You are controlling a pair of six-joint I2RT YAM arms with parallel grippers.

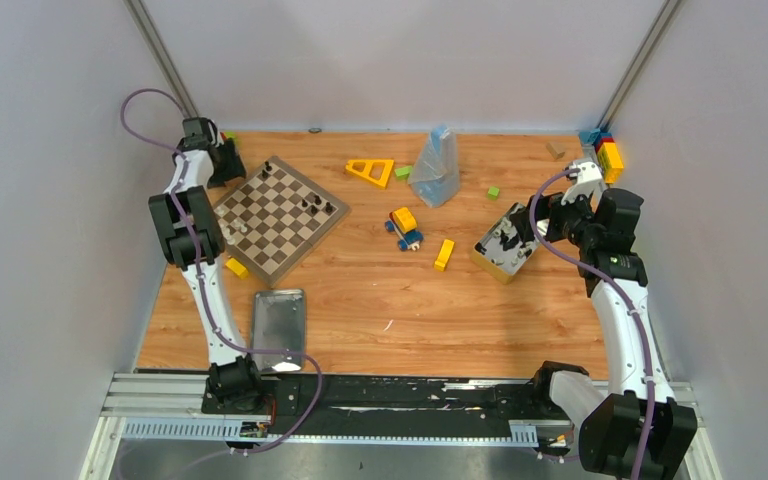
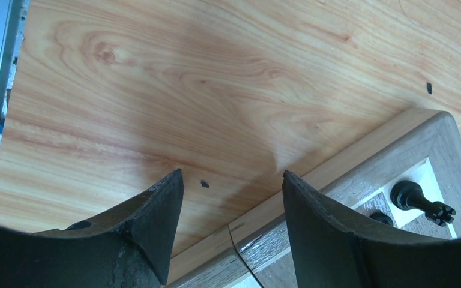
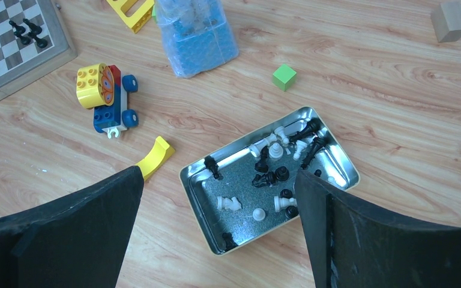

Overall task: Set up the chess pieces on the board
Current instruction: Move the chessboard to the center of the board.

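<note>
Well, my left gripper (image 2: 234, 180) gapes empty at the wooden board (image 2: 366, 159); right gripper (image 3: 219, 174) splayed over black-and-cream chess pieces (image 3: 268, 177).

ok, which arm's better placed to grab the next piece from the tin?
Right. The right gripper hangs open over the tin of chess pieces; the left gripper is at the board, far from that tin.

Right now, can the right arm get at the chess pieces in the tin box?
Probably yes: the right gripper hangs open above the uncovered tin box, nothing between it and the chess pieces inside.
</note>
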